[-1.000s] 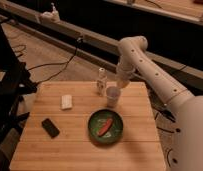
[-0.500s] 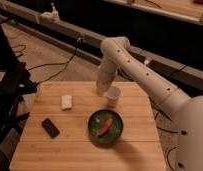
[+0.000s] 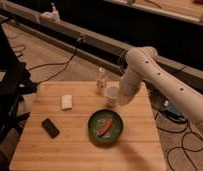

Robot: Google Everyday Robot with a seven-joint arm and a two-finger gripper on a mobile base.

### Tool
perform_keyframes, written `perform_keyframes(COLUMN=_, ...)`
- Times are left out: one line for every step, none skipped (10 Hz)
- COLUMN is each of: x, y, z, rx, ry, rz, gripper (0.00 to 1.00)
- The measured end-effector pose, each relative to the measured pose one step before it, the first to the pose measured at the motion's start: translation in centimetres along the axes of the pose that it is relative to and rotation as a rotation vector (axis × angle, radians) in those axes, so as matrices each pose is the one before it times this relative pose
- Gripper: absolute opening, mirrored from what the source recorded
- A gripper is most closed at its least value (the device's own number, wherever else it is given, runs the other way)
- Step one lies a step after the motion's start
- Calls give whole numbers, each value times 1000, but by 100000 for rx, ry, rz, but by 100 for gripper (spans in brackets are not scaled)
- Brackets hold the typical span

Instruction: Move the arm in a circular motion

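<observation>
The cream-white arm (image 3: 160, 75) reaches in from the right edge, bends at a bulky joint (image 3: 141, 56) and runs down towards the wooden table (image 3: 55, 150). Small dark holes dot its segments. The gripper (image 3: 122, 99) is at the arm's lower end, well above the table's far right part, right beside a white cup (image 3: 112, 95). The arm's last segment largely hides it.
A small bottle (image 3: 101, 80) stands just left of the cup. A green plate (image 3: 93, 131) holding an orange item (image 3: 105, 127) lies in front of them. A white block (image 3: 67, 102) and a black phone (image 3: 50, 128) lie to the left. Cables run across the floor behind.
The arm's bent joint swung left over the table's back edge, then back to the right and slightly lower. The things on the table have not moved.
</observation>
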Motion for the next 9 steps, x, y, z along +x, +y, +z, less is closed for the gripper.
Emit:
perform_keyframes(x=3359, y=1020, z=-16, rx=-407, ry=2888, rz=8331, gripper=0)
perform_keyframes(x=3358, y=73, z=46, rx=-135, ry=3284, rz=7664, gripper=0)
perform_keyframes(x=2851, y=-1362, z=11, rx=537, ry=3653, rz=6070, gripper=0)
perform_keyframes(x=763, y=-1751, z=37, rx=813, ry=1863, rz=1957, gripper=0)
perform_keyframes(x=-656, y=-2601, z=43, rx=1398, ry=687, rz=-657, gripper=0)
perform_keyframes(x=-1645, y=-2850, z=132, rx=1389, ry=68, rz=-2745, gripper=0)
perform_keyframes(x=-1942, y=-2095, z=167, rx=868, ry=-714, rz=-3752, gripper=0)
perform_keyframes(x=-2529, y=-1767, z=155, rx=657, ry=-1456, rz=-5493, gripper=0)
perform_keyframes(x=-2841, y=-1350, z=104, rx=738, ry=-2193, rz=-6405, gripper=0)
